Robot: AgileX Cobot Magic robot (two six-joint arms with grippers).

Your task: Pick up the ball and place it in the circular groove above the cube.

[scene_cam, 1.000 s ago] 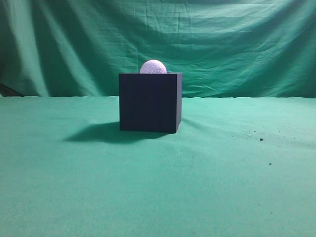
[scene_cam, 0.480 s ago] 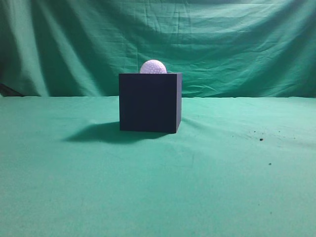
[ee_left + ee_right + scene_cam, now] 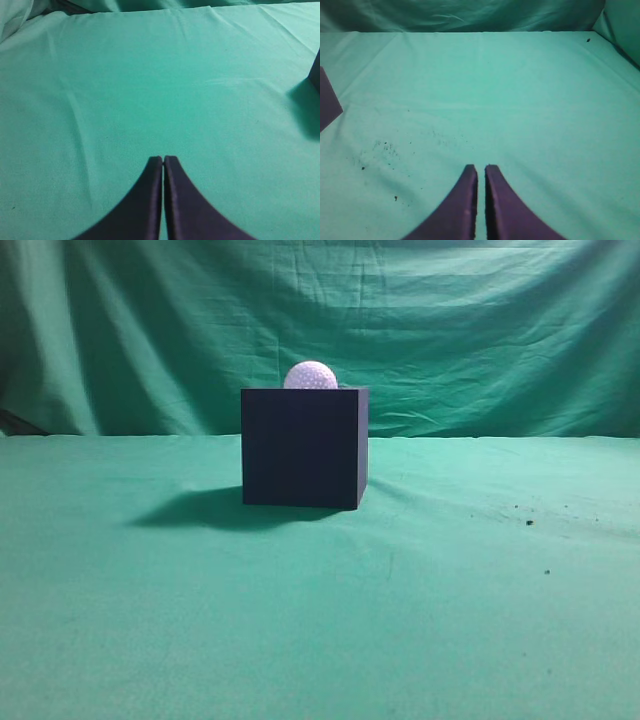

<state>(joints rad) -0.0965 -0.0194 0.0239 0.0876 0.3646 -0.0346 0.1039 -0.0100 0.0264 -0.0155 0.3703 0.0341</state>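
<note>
The white dimpled ball (image 3: 310,376) sits on top of the dark navy cube (image 3: 303,447), at the middle of the green table in the exterior view. Only the ball's upper part shows above the cube's top edge. Neither arm shows in the exterior view. My left gripper (image 3: 163,159) is shut and empty above bare cloth; an edge of the cube (image 3: 315,70) shows at the far right of the left wrist view. My right gripper (image 3: 481,168) is shut and empty; a corner of the cube (image 3: 328,105) shows at the left edge of the right wrist view.
A green cloth (image 3: 320,620) covers the table and hangs as a backdrop (image 3: 450,330). Small dark specks (image 3: 528,523) lie on the cloth to the right of the cube, also seen in the right wrist view (image 3: 380,147).
</note>
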